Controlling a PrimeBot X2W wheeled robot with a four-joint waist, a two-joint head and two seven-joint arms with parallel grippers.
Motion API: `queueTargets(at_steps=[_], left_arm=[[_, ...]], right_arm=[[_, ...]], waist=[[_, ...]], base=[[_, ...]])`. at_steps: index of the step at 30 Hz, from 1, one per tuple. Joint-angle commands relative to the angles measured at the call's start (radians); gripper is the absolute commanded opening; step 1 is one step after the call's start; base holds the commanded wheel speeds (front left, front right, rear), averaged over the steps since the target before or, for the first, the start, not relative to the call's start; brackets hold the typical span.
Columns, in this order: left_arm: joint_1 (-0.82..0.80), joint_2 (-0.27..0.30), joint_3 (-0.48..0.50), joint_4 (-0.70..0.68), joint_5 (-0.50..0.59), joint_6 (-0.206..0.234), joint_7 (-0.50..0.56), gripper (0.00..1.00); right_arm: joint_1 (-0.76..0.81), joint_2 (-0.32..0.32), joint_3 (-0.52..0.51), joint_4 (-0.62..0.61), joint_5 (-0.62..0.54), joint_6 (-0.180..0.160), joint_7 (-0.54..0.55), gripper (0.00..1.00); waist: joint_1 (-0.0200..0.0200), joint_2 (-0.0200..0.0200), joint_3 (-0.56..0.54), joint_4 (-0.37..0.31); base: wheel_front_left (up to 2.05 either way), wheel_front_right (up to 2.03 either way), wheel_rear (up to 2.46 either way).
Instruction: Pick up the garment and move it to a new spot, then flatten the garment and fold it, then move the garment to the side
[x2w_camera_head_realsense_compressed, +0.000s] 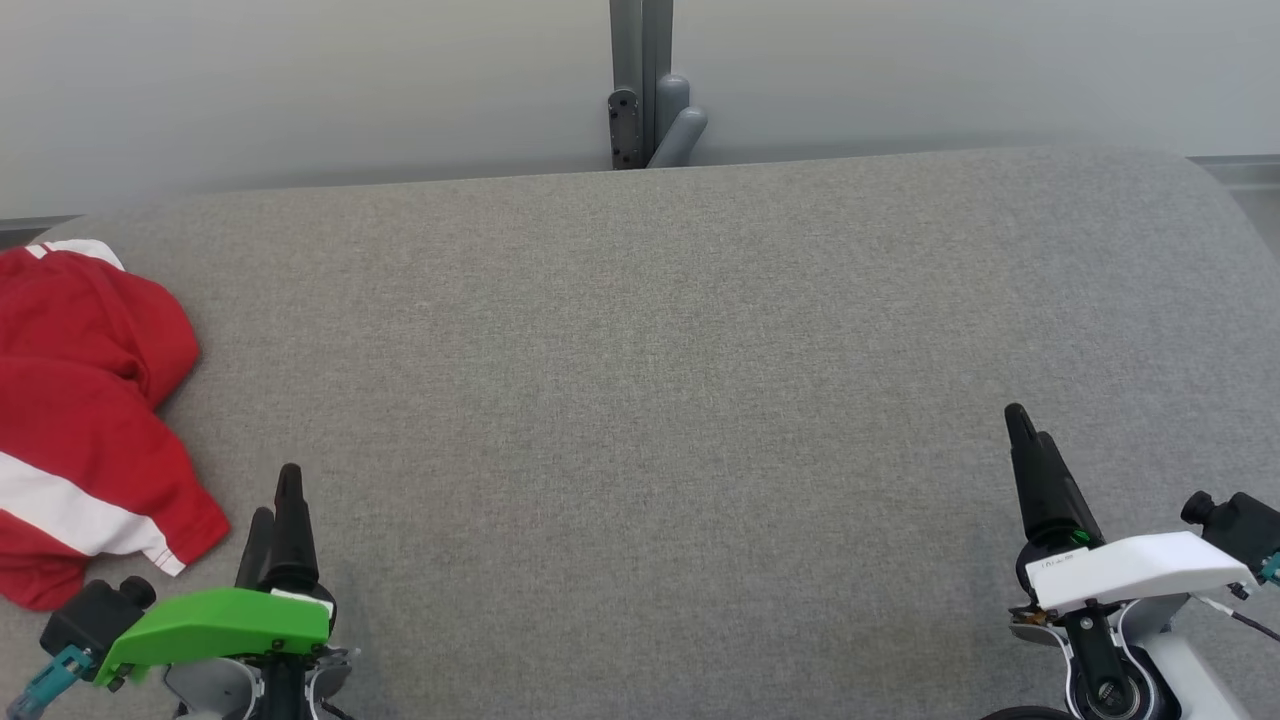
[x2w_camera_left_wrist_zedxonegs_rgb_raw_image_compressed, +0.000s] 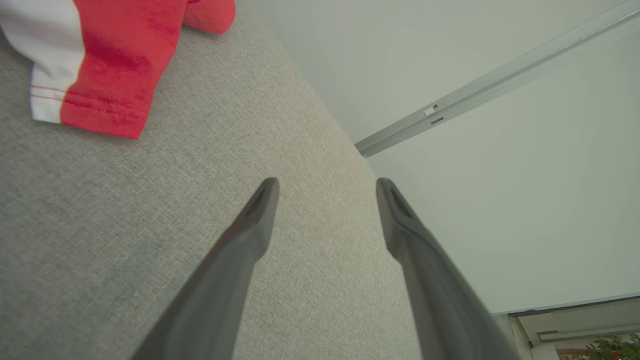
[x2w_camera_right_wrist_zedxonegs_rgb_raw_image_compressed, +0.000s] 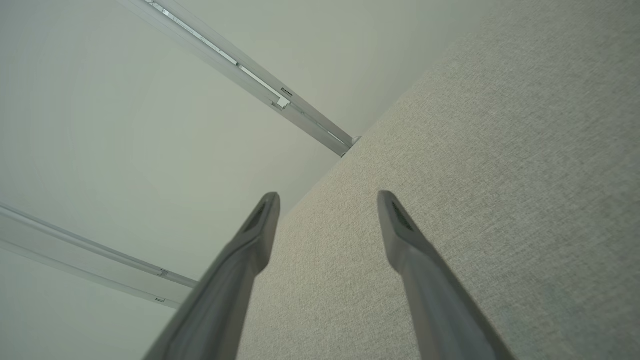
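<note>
A red garment (x2w_camera_head_realsense_compressed: 85, 400) with white stripes lies crumpled at the left edge of the grey fabric table (x2w_camera_head_realsense_compressed: 650, 400). Its red-and-white cuff (x2w_camera_left_wrist_zedxonegs_rgb_raw_image_compressed: 95, 75) fills the upper left of the left wrist view. My left gripper (x2w_camera_head_realsense_compressed: 277, 500) hovers just to the right of the garment near the front edge, open, nothing between its fingers (x2w_camera_left_wrist_zedxonegs_rgb_raw_image_compressed: 260, 215). At the lower right my right gripper (x2w_camera_head_realsense_compressed: 1030, 435) is far from the garment, open and empty, its fingers (x2w_camera_right_wrist_zedxonegs_rgb_raw_image_compressed: 400, 225) pointing along the bare table surface.
A grey post with a bracket (x2w_camera_head_realsense_compressed: 645, 90) stands behind the table's far edge against the pale wall. The table's rounded corners drop off at far left and far right. Wall rails (x2w_camera_right_wrist_zedxonegs_rgb_raw_image_compressed: 240, 70) run across the right wrist view.
</note>
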Motion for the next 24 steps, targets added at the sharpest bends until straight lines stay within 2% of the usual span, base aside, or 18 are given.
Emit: queueTargets(at_steps=[1,9,16,24], left_arm=[[0.000,0.008,-0.003,-0.012,0.040,0.001,-0.010,1.00],[0.017,0.008,-0.003,0.014,0.187,0.019,-0.043,1.00],[0.028,0.010,-0.012,0.014,0.280,0.019,-0.063,1.00],[0.049,0.023,-0.023,-0.010,0.413,0.041,-0.088,1.00]], right_arm=[[-0.001,-0.005,-0.016,-0.010,-0.046,0.000,-0.007,1.00],[0.014,0.007,-0.058,0.011,-0.232,0.000,-0.011,1.00],[0.027,0.018,-0.084,0.022,-0.341,0.000,-0.013,1.00],[0.043,0.029,-0.114,0.041,-0.474,0.000,-0.016,1.00]], waist=[[0.0000,0.0000,0.000,0.000],[0.0000,0.0000,-0.003,-0.001],[0.0000,0.0000,-0.005,-0.002],[0.0000,0.0000,-0.005,-0.004]], base=[[0.00,0.00,0.00],[0.00,0.00,0.00],[0.00,0.00,0.00],[0.00,0.00,0.00]])
